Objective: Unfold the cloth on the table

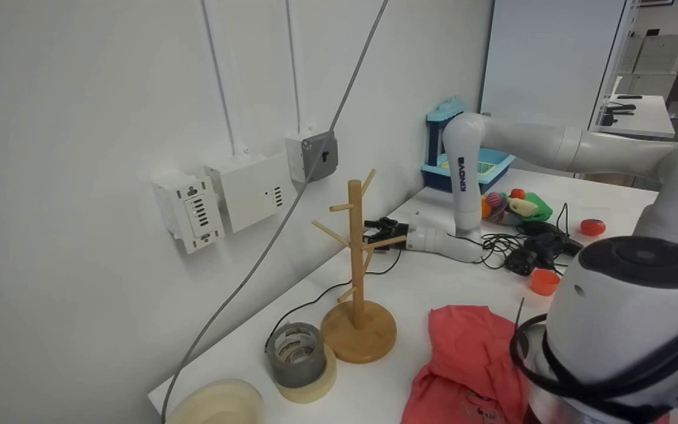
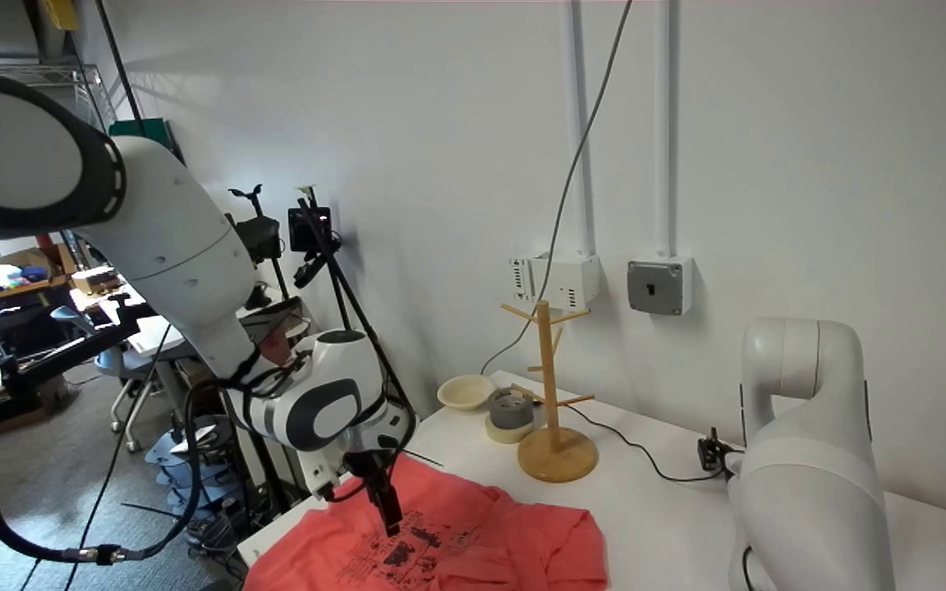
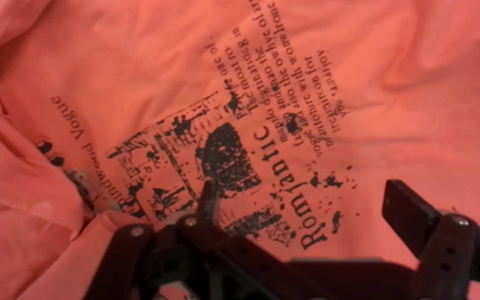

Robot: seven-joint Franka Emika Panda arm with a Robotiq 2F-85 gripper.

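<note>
Cloth (image 2: 448, 548) lies rumpled before a pale wall (image 2: 456, 164), on a white table (image 2: 662, 529), near a wooden mug tree (image 2: 550, 386); the gripper (image 3: 300, 189) stands wide over the cloth's print (image 3: 223, 162), holding nothing. Pinching several gathered folds (image 3: 23, 177) at once would probably drag everything along, unopened; too shallow a grasp might slip.

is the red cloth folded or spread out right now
Partly spread: in the wrist view the cloth lies open around its black print, but bunched folds hide part of that print.
</note>
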